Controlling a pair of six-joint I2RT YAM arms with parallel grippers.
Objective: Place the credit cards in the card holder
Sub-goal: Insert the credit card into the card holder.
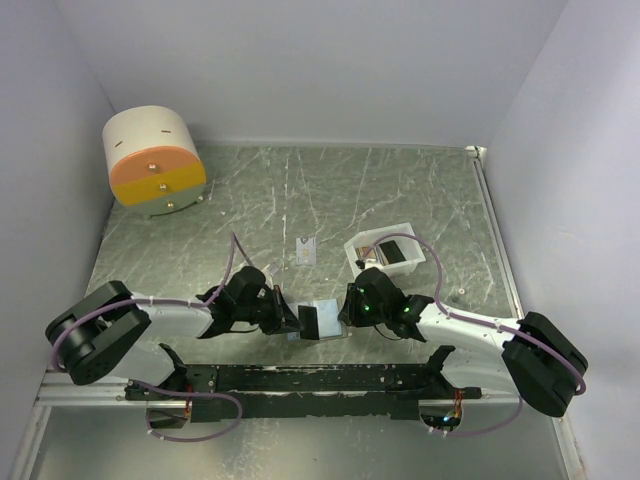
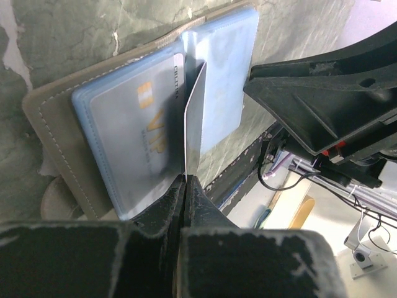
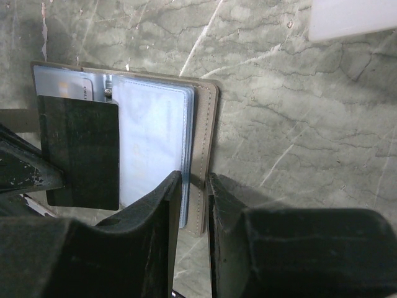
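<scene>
The card holder lies open between both grippers, taupe outside with light blue sleeves. A pale "VIP" card sits in its left sleeve. My left gripper is shut on a thin black credit card, seen edge-on, with its far end at the holder's middle fold. My right gripper has its jaws nearly closed around the holder's taupe right edge. In the top view the left gripper and right gripper flank the holder. Another card lies loose on the table.
A white slotted tray with dark and brownish cards stands just behind the right gripper; its corner shows in the right wrist view. A cream-and-orange drum stands at the back left. White walls enclose the table.
</scene>
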